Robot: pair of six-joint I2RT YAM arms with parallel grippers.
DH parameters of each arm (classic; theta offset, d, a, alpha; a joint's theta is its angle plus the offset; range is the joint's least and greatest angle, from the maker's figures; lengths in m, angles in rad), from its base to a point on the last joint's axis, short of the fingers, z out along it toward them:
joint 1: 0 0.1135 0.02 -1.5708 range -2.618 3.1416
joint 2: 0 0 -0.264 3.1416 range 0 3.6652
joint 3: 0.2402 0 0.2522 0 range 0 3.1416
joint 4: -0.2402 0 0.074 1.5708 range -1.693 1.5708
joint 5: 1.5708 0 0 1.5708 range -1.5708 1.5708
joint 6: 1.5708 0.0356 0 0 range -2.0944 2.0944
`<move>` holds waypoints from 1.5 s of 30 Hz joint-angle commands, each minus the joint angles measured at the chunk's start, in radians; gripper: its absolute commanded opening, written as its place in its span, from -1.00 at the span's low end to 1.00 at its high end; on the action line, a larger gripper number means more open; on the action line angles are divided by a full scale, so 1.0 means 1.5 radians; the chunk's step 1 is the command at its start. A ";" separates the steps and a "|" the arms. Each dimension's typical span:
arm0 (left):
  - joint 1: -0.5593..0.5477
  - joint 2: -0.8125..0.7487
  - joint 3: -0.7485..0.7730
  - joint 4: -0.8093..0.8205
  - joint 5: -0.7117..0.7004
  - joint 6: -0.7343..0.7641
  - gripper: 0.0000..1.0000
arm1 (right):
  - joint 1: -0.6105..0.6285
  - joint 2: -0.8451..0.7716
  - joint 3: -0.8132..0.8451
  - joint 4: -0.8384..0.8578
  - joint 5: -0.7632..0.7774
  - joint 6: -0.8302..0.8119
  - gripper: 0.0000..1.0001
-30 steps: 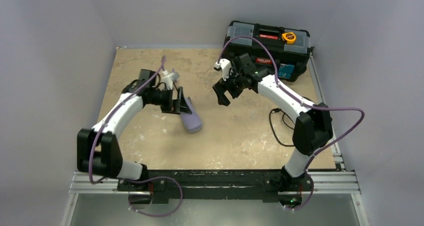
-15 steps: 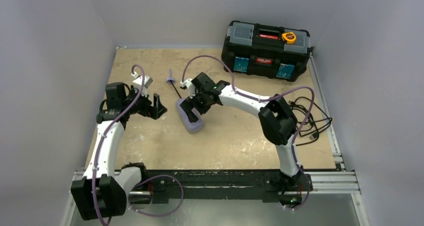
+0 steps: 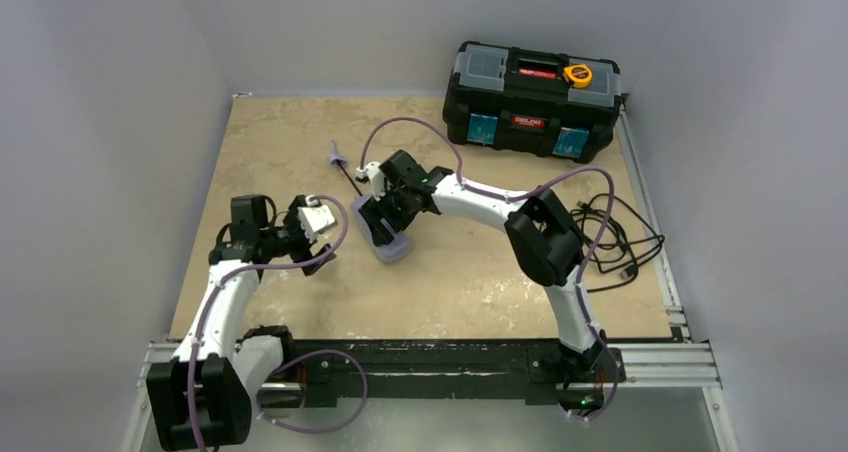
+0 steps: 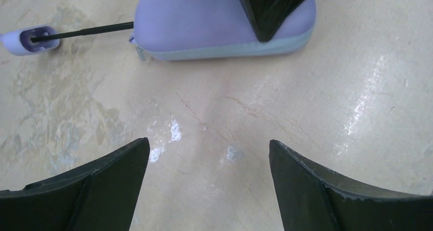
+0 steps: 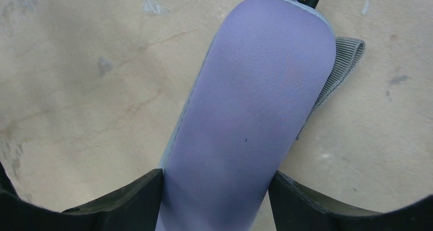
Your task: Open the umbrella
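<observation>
Near the middle of the table [image 3: 480,292], a little to the left, we see the case [image 3: 390,246] lying flat. Its long axis runs from far-left to near-right. The umbrella [image 3: 350,180] shows only 2 parts. The thin dark shaft [image 4: 87,30] comes out of the case's far end and slants away to the far left. The knob [image 4: 29,39] sits at the shaft's tip and rests on the table, well clear of the case. The rest of the umbrella is hidden from us.

The right gripper [image 5: 217,175] is down on the near half of the case, and we read it as grasping it. The case fills the gap between the 2 fingers [image 5: 127,200], and 1 finger lies against each long side. A grey ribbed strap [image 5: 339,70] sticks out from under the case on 1 side.

The left gripper [image 4: 209,146] is released, with its jaws spread wide and only bare table between them. It sits just left of the case, apart from it and facing its long side. Its tips do not touch the table.

At the far right corner stands a black toolbox [image 3: 535,122] with a yellow tape measure [image 3: 577,73] on its lid. Dark cables [image 3: 612,234] lie coiled at the table's right edge.
</observation>
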State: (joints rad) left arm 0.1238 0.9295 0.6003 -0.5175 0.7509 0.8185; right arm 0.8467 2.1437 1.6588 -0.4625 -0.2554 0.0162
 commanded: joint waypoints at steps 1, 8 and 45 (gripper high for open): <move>-0.035 0.064 -0.009 0.087 0.061 0.189 0.69 | -0.047 -0.029 -0.079 -0.042 0.011 -0.112 0.24; -0.123 0.180 0.031 0.177 0.075 0.237 0.33 | -0.101 -0.087 -0.175 -0.083 -0.036 -0.207 0.14; -0.540 0.318 -0.149 0.793 -0.320 -0.376 -0.21 | -0.204 -0.160 -0.362 -0.311 -0.056 -0.597 -0.05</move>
State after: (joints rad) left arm -0.6796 1.3304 0.3286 0.4866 0.3214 0.2943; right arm 0.5438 1.8313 1.2098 -0.7963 -0.5594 -0.7738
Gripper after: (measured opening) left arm 0.402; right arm 0.651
